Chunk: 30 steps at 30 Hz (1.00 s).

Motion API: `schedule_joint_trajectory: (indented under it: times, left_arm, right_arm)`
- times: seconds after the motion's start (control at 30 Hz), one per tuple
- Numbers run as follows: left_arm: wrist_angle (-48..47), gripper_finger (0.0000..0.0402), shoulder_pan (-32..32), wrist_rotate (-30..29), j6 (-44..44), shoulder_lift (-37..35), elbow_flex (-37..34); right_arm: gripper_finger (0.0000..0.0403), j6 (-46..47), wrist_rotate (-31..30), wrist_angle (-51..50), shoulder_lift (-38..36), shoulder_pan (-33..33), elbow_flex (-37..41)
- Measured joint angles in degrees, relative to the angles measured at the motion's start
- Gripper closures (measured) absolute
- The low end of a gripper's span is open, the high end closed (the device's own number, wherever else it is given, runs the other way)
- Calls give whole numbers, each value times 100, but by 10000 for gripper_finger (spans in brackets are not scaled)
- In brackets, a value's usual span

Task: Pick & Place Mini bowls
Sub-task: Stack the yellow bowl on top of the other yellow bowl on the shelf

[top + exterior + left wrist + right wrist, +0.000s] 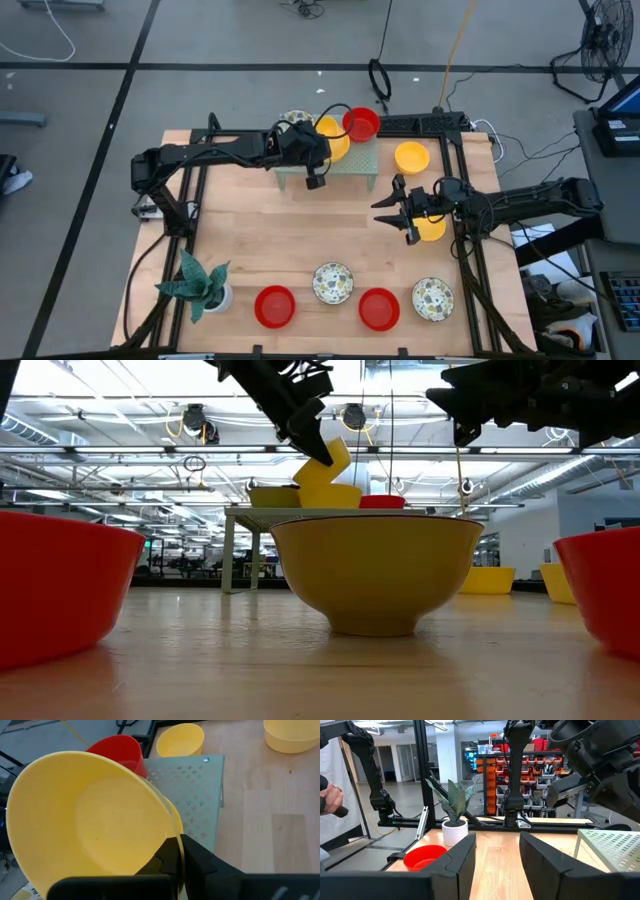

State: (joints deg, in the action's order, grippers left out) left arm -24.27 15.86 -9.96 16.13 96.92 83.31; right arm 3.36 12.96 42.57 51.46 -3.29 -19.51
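Overhead, a yellow bowl [335, 140] hangs tilted above the rack [350, 160], its hollow facing sideways, rim pinched by the left tool [318, 152]. Nearby, the right tool [400, 207] hovers spread over the tabletop [300, 240].

Four yellow bowls [411, 157], three red [275, 306], three speckled [333, 283] (one half-hidden)

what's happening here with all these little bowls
The left gripper is shut on the rim of a yellow bowl, holding it tilted above the pale green rack, where a red bowl already sits. The right gripper waits open over the table, next to another yellow bowl.
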Motion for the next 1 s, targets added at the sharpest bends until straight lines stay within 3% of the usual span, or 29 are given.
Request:
schedule_joint_trajectory:
  times: [0.23, 0.37, 0.67, 0.83, 1.0]
  left_arm:
    - [-20, 380, 0, 55, -6, 0, 0]
    - [-28, 395, 0, 98, -10, 0, -4]
    - [-26, 374, 0, 94, -27, 0, -4]
    - [52, 380, 0, -217, -51, 0, -4]
    - [55, 352, 0, -534, -62, 0, -4]
  right_arm:
    - [263, -2, -549, -144, 0, 0, 0]
    - [263, 0, -570, -168, 0, -2, 0]
    - [263, 0, -570, -167, 0, -2, 0]
    - [263, 0, -570, -166, 0, -2, 0]
    - [263, 0, -570, -166, 0, -2, 0]
